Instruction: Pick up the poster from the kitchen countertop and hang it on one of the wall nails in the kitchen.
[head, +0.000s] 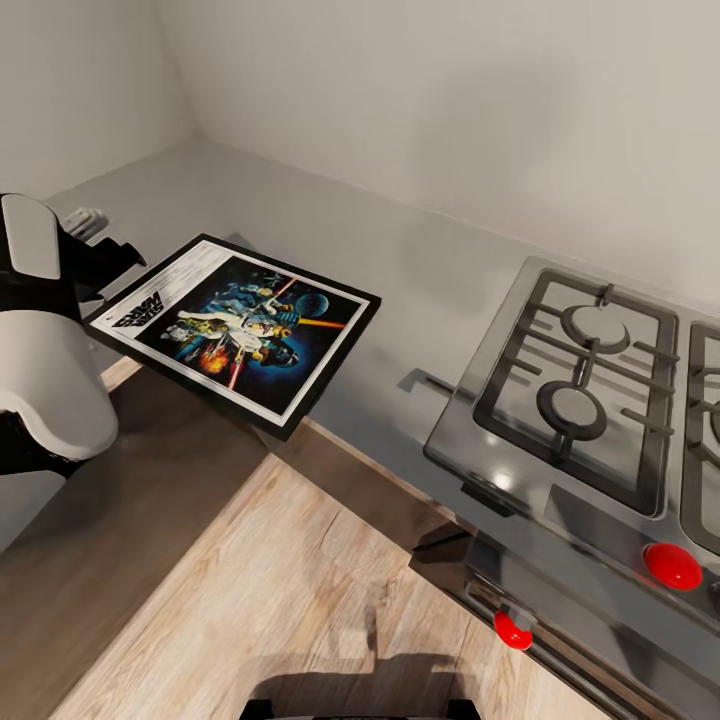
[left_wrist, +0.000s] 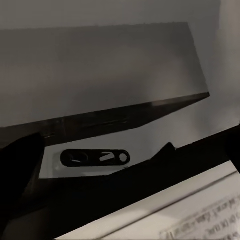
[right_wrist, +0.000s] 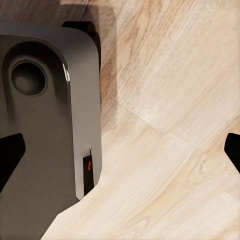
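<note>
Steel gas hob (head: 590, 385), red knobs (head: 672, 566), wooden floor (head: 250, 600).

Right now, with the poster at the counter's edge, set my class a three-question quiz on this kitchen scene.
1. True or false: the poster lies wholly on the countertop.
2. Which hand is at the poster's title end? A left B right
3. What colour are the hob knobs?

Key: 1 false, it overhangs the floor; 2 A; 3 red.

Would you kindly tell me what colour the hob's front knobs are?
Red: the two knobs on the steel hob show best in the head view.
</note>
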